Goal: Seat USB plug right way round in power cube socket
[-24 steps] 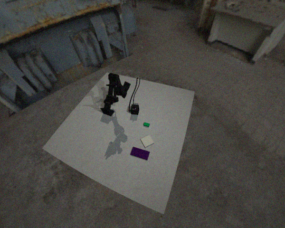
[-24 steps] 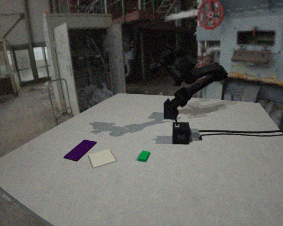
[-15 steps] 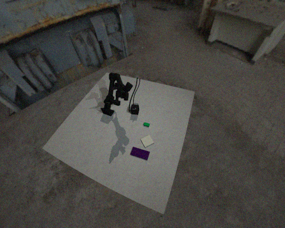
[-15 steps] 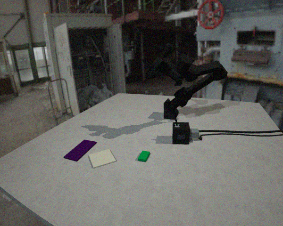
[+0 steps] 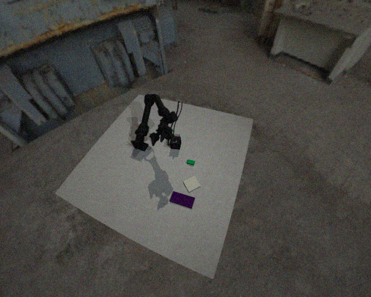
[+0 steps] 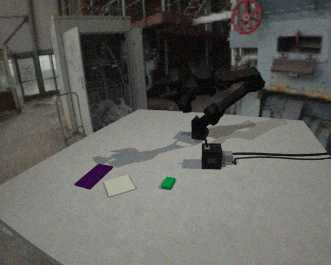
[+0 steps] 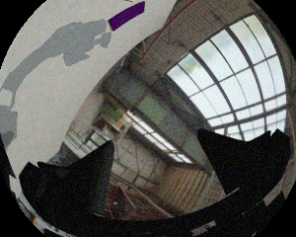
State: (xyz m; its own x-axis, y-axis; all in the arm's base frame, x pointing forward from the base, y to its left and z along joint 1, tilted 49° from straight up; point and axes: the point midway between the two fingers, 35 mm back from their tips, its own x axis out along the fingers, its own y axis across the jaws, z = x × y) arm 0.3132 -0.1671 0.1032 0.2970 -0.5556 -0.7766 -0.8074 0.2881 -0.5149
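End effector [image 5: 157,140] [image 6: 173,101] [image 7: 156,140]: released, raised over the desk [image 5: 115,192] [image 6: 160,228] [image 7: 39,99]
Power cube [image 5: 175,143] [image 6: 211,157]: lower than end effector, apart from it

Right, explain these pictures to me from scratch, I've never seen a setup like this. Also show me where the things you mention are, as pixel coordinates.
One black robot arm [image 5: 145,119] [image 6: 234,95] stands on a pale table [image 5: 115,192] [image 6: 188,222]. The first view looks down from above, the second from beside the table, the third from the arm's wrist, past its two-fingered tool [image 7: 156,140]. That tool is open, holding nothing. On the table are a dark power cube [image 5: 174,143] [image 6: 211,157] with cables, a green block [image 5: 190,162] [image 6: 168,183], a cream square [image 5: 191,184] [image 6: 119,185] and a purple slab [image 5: 182,200] [image 6: 94,176] [image 7: 126,16].
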